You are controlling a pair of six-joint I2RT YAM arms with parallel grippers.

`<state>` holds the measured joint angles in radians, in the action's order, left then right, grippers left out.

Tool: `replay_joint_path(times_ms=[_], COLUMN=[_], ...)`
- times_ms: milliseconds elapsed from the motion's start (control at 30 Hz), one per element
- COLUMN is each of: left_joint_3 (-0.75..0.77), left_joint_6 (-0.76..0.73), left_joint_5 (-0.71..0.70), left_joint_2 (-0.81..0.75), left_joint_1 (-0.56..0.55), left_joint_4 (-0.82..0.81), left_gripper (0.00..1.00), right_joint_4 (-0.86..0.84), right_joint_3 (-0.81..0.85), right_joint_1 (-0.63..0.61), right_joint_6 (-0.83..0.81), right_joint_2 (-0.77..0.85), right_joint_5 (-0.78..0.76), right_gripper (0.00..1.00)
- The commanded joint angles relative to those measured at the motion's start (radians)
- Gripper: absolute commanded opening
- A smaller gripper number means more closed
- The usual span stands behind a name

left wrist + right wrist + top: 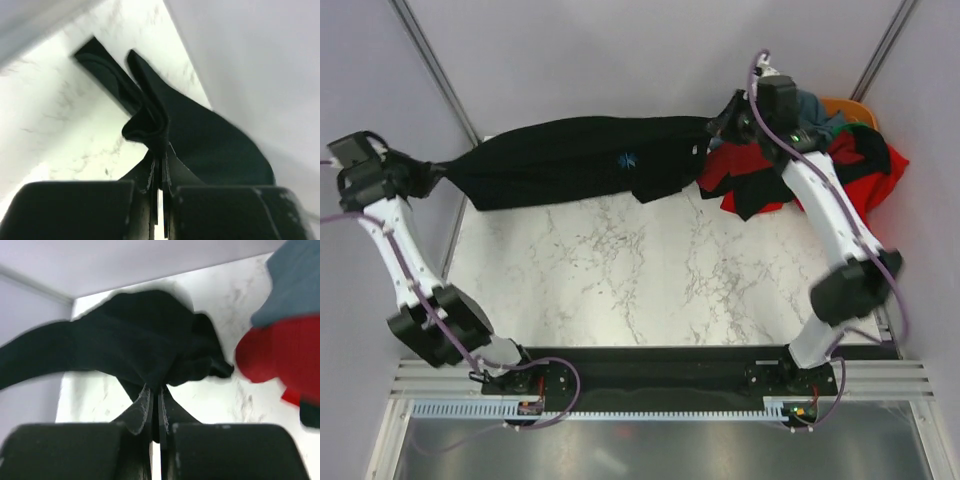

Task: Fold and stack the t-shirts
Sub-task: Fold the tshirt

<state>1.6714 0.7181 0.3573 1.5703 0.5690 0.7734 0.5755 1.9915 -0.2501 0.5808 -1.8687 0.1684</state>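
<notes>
The marble table (620,280) lies bare across the middle and lower frame. Along its upper edge the black tee (570,160) is stretched into a long band, its blue mark (625,160) showing. A pile (865,165) of red, black and grey-blue tees fills the upper right. The left gripper (438,172), past the table's left edge, and the right gripper (720,122), beside the pile, each pinch one end of the tee.

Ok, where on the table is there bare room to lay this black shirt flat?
The widest bare stretch of table runs from the black shirt, held stretched along the far edge by the left gripper and right gripper, down to the base bar. The far right corner is crowded with the pile of shirts.
</notes>
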Motion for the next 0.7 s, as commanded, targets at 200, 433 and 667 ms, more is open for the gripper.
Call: replay_joint_path(times_ms=[200,433,667], left_joint_3=[-0.718,-0.953,-0.912], left_joint_6=[0.029,-0.071,-0.129], left_joint_5=[0.02,0.061,0.054], left_joint_2=[-0.395,-0.277,-0.277], left_joint_1=[0.149,0.314,0.381], left_joint_4=[-0.18,-0.22,-0.174], left_gripper=[0.02,0.02,0.02], right_joint_4=[-0.301,-0.312,-0.238], right_joint_3=[-0.873,-1.261,-1.461], right_joint_1=[-0.08,-0.176,-0.27], right_joint_6=[-0.101,0.032,0.318], right_joint_2=[0.603,0.657,0.767], right_joint_5=[0.003,-0.058,-0.092], right_gripper=[0.0,0.0,0.0])
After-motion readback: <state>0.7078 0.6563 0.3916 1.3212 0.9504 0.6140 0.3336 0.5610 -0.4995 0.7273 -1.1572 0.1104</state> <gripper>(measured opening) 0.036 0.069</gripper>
